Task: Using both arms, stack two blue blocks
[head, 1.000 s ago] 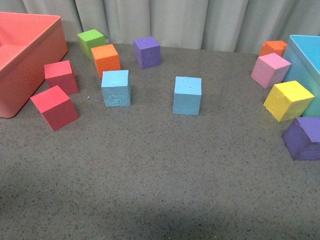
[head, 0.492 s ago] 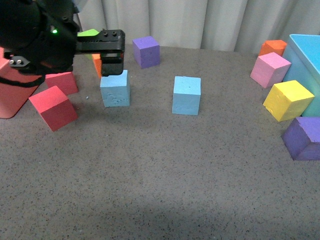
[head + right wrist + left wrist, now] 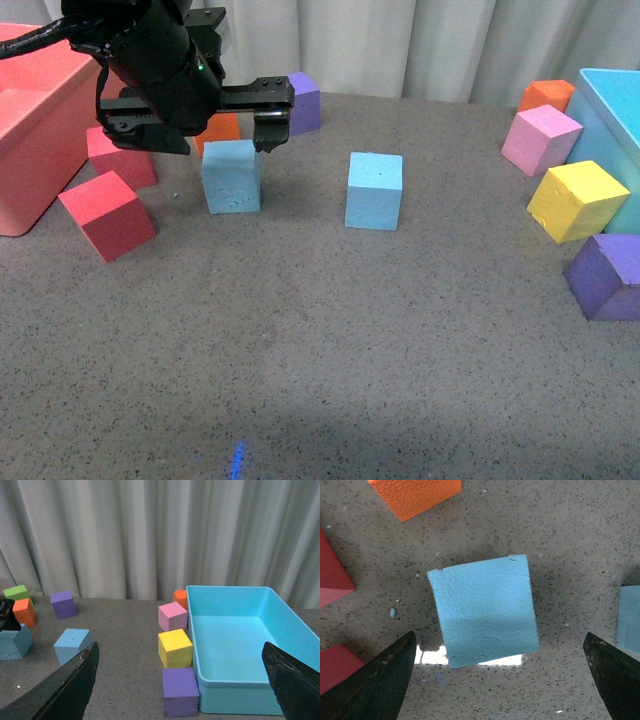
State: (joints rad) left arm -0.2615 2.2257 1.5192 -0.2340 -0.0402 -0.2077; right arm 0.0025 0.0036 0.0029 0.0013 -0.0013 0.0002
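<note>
Two claws gape wide: the left claw (image 3: 500, 650) hangs over one blue block (image 3: 231, 176) on the bench (image 3: 350, 330), seemingly to straddle it, while the right claw (image 3: 180, 655) sits well back from the other blue block (image 3: 374, 190).

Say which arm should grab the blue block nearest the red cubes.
Left. The left gripper, open, hangs over that blue block, fingers either side; the right gripper is farther off, facing the blue bin.
</note>
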